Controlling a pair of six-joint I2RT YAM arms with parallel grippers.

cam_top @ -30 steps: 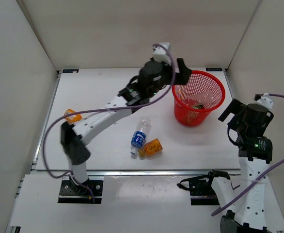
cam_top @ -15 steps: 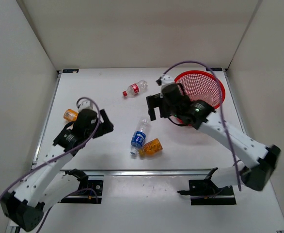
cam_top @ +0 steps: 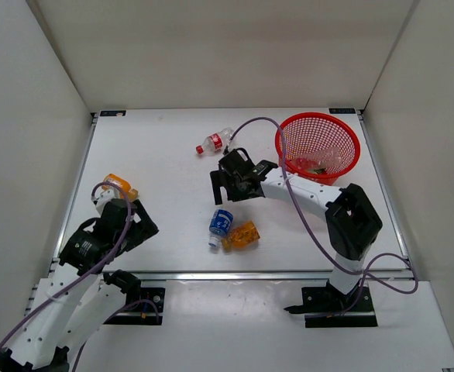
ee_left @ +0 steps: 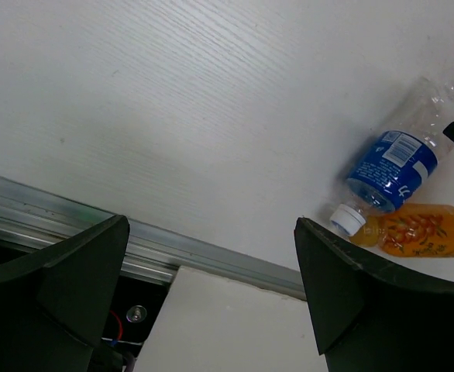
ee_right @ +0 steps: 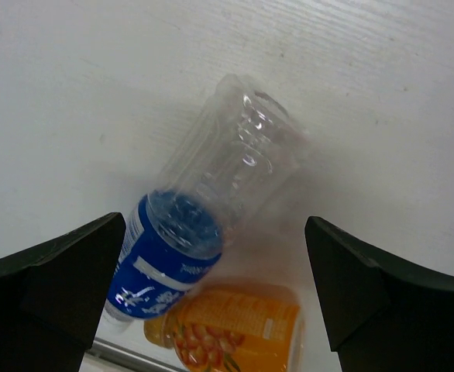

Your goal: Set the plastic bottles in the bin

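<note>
White tabletop is carrying everything. The bin is standing at the far right corner, with a clear bottle lying inside – other contents too dim to name.

I am reaching my right arm leftward past the bin's near side. My right jaws are standing released, spread wide and grasping nothing. They are hanging over the clear base end of the blue-label bottle, which shows between the two fingers in the wrist view, apart from both.

I am keeping my left arm low at the near left. My left jaws are likewise released and empty, pointing across bare tabletop toward the middle.

Bottles outside the bin – four:
- blue-label one lying mid-tabletop, white cap toward the near edge
- orange bottle lying against its cap end, touching it
- red-label bottle lying farther back, left of the bin, well apart from it
- second orange bottle lying near the left edge, just beyond my left arm
</note>
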